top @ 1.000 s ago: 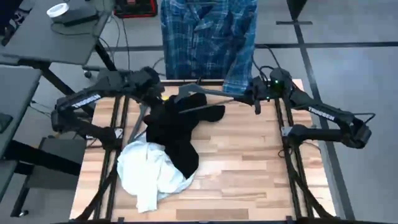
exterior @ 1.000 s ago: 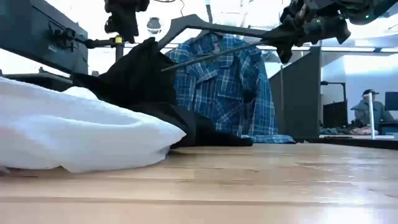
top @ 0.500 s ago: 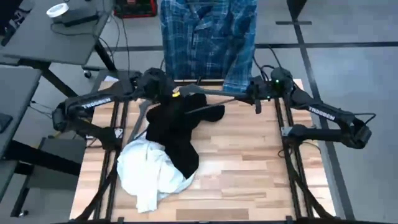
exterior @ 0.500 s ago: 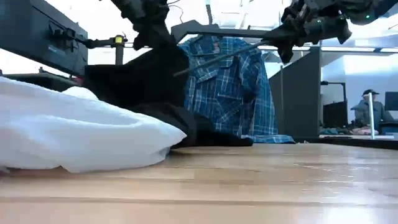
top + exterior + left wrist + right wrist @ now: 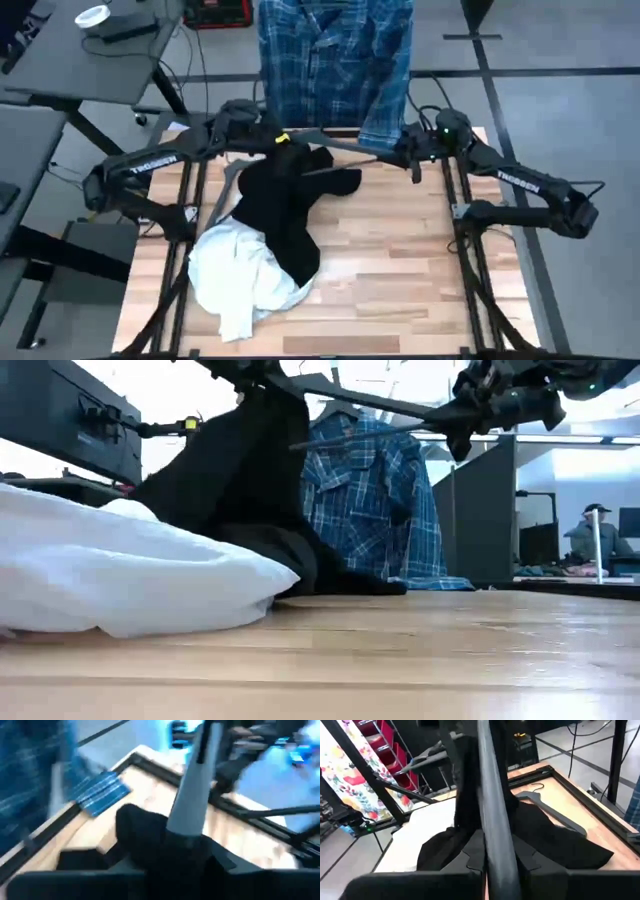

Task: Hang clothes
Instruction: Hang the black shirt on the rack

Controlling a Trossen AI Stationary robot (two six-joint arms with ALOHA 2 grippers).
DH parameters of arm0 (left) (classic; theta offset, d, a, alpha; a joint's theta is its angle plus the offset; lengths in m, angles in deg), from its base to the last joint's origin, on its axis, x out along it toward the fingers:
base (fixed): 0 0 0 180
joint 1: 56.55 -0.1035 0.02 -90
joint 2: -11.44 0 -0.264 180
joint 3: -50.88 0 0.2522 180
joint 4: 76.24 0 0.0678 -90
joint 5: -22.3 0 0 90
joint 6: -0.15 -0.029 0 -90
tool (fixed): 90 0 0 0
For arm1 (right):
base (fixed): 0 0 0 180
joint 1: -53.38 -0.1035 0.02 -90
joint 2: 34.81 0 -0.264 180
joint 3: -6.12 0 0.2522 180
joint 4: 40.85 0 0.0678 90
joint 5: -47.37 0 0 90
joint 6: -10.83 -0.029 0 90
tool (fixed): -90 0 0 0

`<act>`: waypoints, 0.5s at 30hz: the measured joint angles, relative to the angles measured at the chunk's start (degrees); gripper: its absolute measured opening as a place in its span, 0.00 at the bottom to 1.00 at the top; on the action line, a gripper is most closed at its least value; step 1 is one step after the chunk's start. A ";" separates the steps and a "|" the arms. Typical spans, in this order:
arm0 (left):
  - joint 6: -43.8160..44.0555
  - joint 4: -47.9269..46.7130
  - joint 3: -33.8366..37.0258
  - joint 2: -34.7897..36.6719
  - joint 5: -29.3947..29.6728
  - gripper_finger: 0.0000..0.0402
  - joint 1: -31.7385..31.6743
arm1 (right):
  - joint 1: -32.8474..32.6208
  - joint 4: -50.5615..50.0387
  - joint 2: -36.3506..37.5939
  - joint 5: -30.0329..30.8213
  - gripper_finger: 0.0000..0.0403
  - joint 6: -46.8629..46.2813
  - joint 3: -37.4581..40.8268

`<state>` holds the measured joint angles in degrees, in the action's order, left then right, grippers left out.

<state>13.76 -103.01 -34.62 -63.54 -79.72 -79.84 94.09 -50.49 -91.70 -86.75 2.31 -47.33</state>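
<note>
— Where are the 2 arms right now?

— Both up near the far edge of the table [image 5: 400, 260]. The right gripper [image 5: 408, 155] sits by the far right corner, its fingers clamped on one end of a dark hanger [image 5: 345, 150], which runs level above the boards toward the left arm. In the right wrist view the hanger's bar passes straight between that arm's own fingers.

— And the left?

— The left gripper [image 5: 272, 140] is at the hanger's other end, high over the far edge left of middle. It appears to be pinching the black top [image 5: 280, 205] up against the hanger, its fingers nearly together and still closing.

— So the black top is off the surface?

— Partly. Its upper part is lifted to the hanger, as the low view shows [image 5: 240, 470], and the rest drapes down and spreads over the middle of the table toward the left edge.

— The other 2 garments?

— The white top [image 5: 235, 275] lies crumpled near the near left corner, with the black top's lower end resting on it. The plaid shirt [image 5: 335, 60] already hangs beyond the far edge, behind the table. A 2nd hanger [image 5: 550, 810] lies flat on the boards beside the black cloth.

— Anyone else about?

— A person [image 5: 590, 540] sits far back in the room.
</note>
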 joint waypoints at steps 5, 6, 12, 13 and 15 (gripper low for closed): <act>-0.69 -1.38 -4.42 -0.50 -1.14 0.12 -0.17 | 1.16 1.07 -0.17 1.04 0.20 -7.85 -1.46; -0.89 -1.95 -5.70 -0.59 -1.19 0.12 -0.20 | 2.00 1.27 -0.17 1.01 0.22 -8.50 -2.50; -5.04 -9.50 -13.96 0.26 -0.94 0.11 -0.54 | 7.13 0.80 0.27 0.35 0.34 -10.23 -8.72; -5.73 -11.75 -15.16 0.26 -0.95 0.11 -0.57 | 7.85 0.79 0.27 0.29 0.37 -11.20 -9.54; -6.94 -16.29 -17.14 0.24 -0.77 0.11 -0.57 | 8.78 0.84 0.29 0.27 0.43 -13.24 -11.13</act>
<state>6.82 -119.30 -51.76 -63.30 -80.49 -80.41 102.87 -49.65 -91.41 -86.48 -10.93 -58.46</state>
